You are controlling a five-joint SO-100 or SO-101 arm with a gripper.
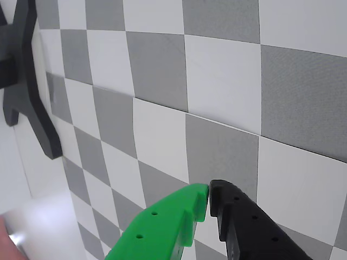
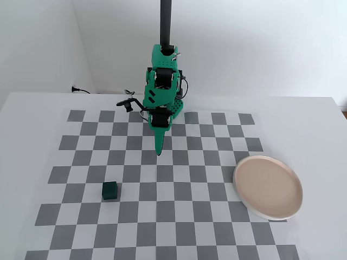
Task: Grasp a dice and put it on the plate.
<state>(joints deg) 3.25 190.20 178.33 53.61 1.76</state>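
The fixed view looks from the front and from above, down at most of the table point(image 2: 32, 108), facing the arm point(image 2: 162, 97) and the white wall behind it. It stands far enough to hold most of the checker mat point(image 2: 162, 189). The wrist view rides on the arm, very near to the mat point(image 1: 217, 81), tilted, with the gripper point(image 1: 209, 196) entering from the bottom edge. Both views share the mat squares under the gripper point(image 2: 159, 153).
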